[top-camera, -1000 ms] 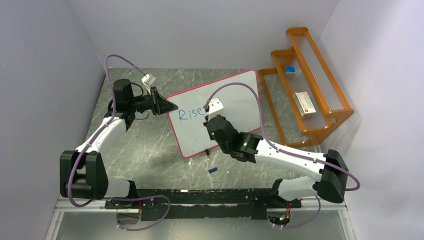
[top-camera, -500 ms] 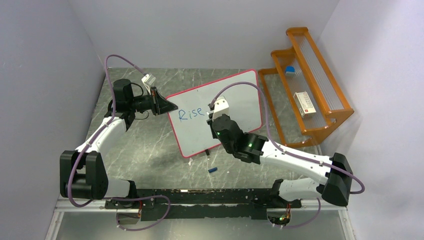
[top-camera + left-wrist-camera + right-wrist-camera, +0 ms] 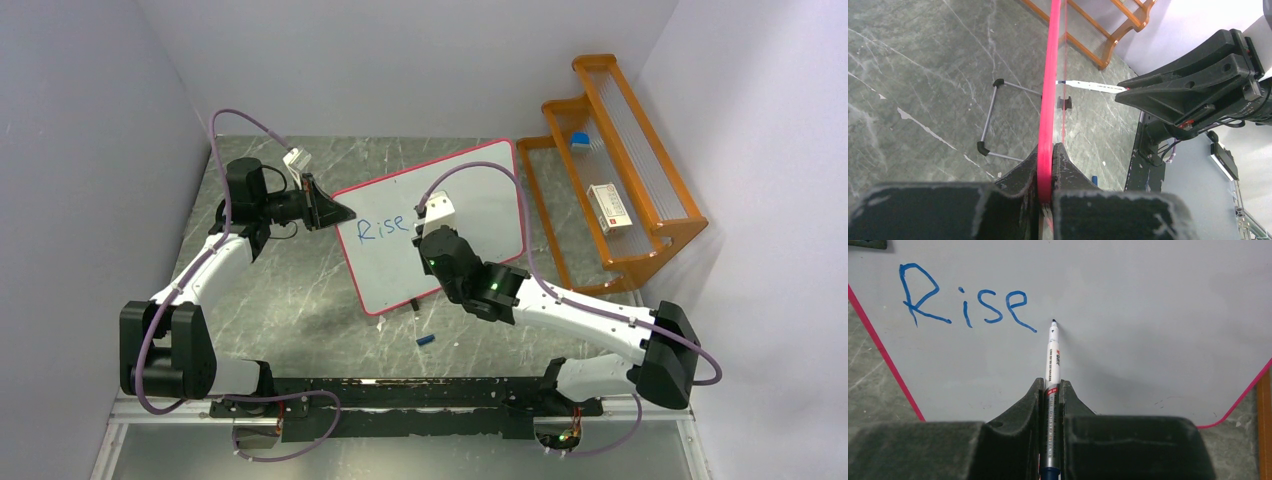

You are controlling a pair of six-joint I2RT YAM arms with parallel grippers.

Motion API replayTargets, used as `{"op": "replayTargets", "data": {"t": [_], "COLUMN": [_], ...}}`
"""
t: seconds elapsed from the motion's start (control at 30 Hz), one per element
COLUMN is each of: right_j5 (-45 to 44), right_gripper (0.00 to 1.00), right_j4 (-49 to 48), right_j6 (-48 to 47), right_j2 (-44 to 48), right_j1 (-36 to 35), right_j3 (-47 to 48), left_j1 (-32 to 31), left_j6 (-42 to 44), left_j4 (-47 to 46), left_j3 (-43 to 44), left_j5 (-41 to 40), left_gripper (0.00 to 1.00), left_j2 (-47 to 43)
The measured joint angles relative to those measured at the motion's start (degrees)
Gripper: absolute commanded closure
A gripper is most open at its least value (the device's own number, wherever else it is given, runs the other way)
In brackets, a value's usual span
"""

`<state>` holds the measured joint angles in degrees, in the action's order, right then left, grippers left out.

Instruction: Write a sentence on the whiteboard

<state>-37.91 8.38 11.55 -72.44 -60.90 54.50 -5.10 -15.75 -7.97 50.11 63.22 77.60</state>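
Observation:
The whiteboard point(image 3: 480, 200) stands tilted on the table, white with a thin pink-red frame. My left gripper point(image 3: 345, 212) is shut on its left edge, and in the left wrist view the red frame point(image 3: 1050, 90) runs straight out from between the jaws point(image 3: 1050, 150). The sentence point(image 3: 968, 302) reads "Rise" in blue and also shows from above point(image 3: 381, 229). My right gripper point(image 3: 1051, 385) is shut on a white marker point(image 3: 1053, 355). The marker's tip is at the board face, just right of the tail of the "e".
A blue marker cap point(image 3: 426, 341) lies on the table in front of the board. An orange stepped rack point(image 3: 640, 215) stands at the right, holding a white box point(image 3: 609, 207) and a small blue item point(image 3: 580, 140). The board's wire stand point(image 3: 990, 117) rests behind it.
My right gripper has shifted the marker a little to the right, past the end of "Rise". The left arm and the board have not moved.

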Motion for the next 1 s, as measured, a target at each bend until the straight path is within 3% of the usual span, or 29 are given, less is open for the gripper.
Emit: {"op": "replayTargets", "data": {"t": [1.0], "right_j5": [1.6], "right_gripper": [1.0], "right_j4": [1.0], "right_j6": [1.4], "right_j2": [0.0], "right_j1": [1.0], "right_j3": [0.0], "left_j1": [0.0], "left_j6": [0.2], "left_j4": [0.3], "left_j3": [0.1], "left_j5": [-0.2], "left_gripper": [0.95], "left_j2": [0.1]}}
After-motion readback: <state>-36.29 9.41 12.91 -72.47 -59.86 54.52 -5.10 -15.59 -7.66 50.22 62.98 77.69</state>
